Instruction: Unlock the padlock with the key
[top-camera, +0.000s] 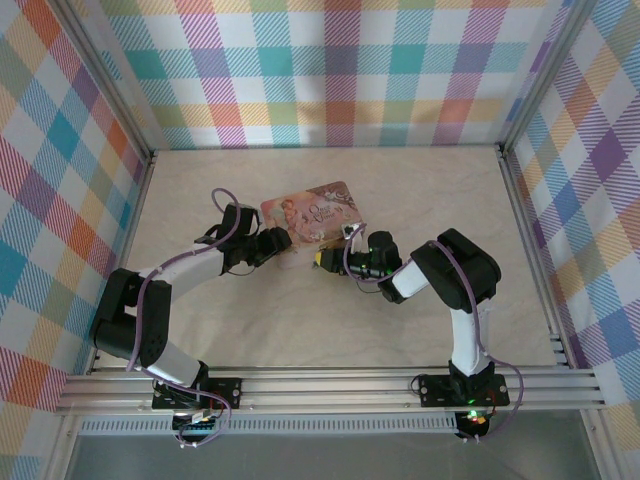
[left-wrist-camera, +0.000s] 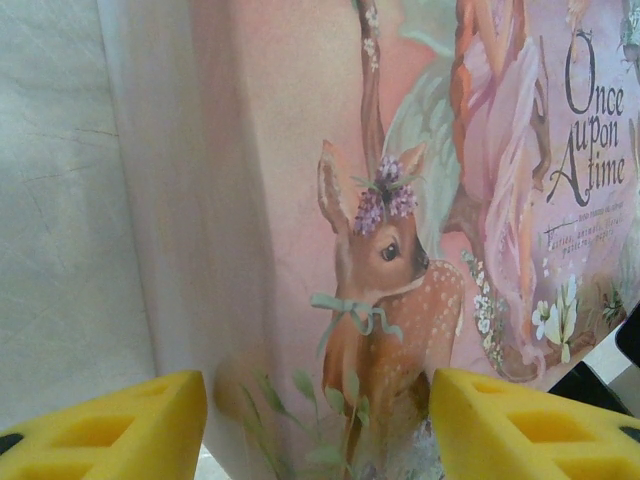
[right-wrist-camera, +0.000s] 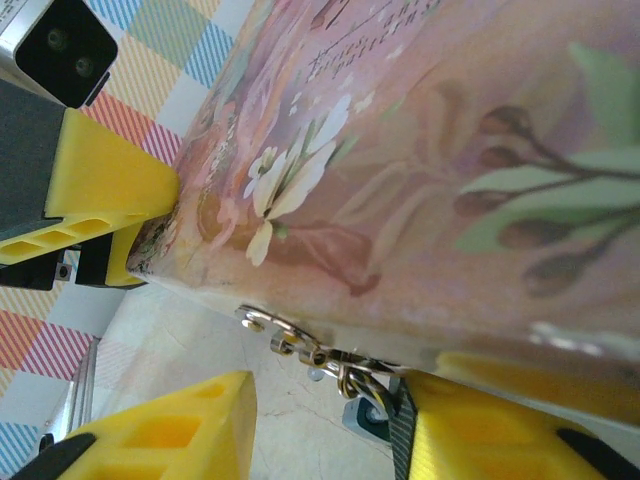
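Observation:
The pink illustrated tin (top-camera: 312, 210) lies tilted at mid-table. My left gripper (top-camera: 283, 243) is shut on the tin's near left corner. In the left wrist view the tin (left-wrist-camera: 400, 200) sits between the yellow fingers (left-wrist-camera: 120, 430) of the left gripper (left-wrist-camera: 318, 400). The tiny blue padlock (right-wrist-camera: 366, 420) hangs by its silvery shackle (right-wrist-camera: 356, 386) from the tin's metal hasp (right-wrist-camera: 290, 338), under the tin's front edge. My right gripper (right-wrist-camera: 325, 405) is open around it. The right finger (right-wrist-camera: 500, 435) is against the padlock, and the left finger (right-wrist-camera: 160, 430) stands well apart. The key is out of view.
Plaid walls (top-camera: 330, 70) enclose the beige table (top-camera: 300, 320) on three sides. Aluminium rails (top-camera: 330, 385) run along the near edge. The left gripper's finger (right-wrist-camera: 100, 190) presses the tin's corner in the right wrist view. Bare table lies in front of and behind the tin.

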